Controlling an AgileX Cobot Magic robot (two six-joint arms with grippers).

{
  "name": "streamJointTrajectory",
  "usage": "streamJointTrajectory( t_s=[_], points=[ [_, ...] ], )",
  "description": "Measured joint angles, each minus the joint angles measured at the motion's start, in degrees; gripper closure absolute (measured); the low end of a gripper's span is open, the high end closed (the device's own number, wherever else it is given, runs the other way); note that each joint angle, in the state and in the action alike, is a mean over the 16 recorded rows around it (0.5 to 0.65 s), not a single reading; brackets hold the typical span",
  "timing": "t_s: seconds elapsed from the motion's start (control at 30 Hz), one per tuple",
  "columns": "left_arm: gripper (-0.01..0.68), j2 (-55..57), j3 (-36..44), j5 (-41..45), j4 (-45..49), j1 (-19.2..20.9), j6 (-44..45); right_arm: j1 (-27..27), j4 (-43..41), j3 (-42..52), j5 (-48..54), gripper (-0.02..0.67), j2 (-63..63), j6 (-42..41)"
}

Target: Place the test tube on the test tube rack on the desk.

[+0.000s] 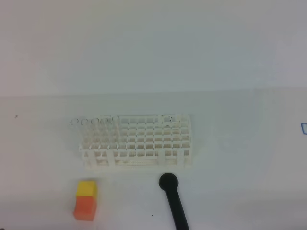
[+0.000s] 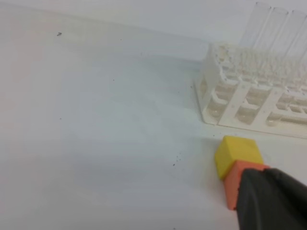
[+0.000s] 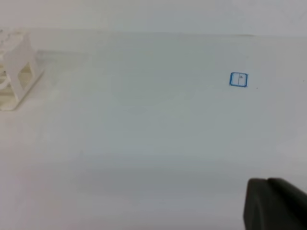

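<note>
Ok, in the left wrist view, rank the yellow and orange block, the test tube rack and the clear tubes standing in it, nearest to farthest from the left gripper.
1. The yellow-and-orange block, right at the left gripper in the lower right corner.
2. The test tube rack, beyond the block, on the right.
3. The clear tubes, rising from the rack's near side, top right.

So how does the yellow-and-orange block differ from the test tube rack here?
The yellow-and-orange block is solid and brightly coloured; the test tube rack is white and an open lattice of square holes. The block is far smaller than the rack. The block carries nothing; the rack holds clear tubes along its front row. Both rest on the white desk.
</note>
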Motion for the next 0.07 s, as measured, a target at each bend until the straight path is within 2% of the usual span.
streamJointTrajectory(
  t_s=[0.07],
  points=[
    [0.674, 0.0, 0.0, 0.0, 0.0, 0.0, 0.0, 0.0, -0.1, 0.0, 0.0, 0.650, 0.0, 0.0]
  ],
)
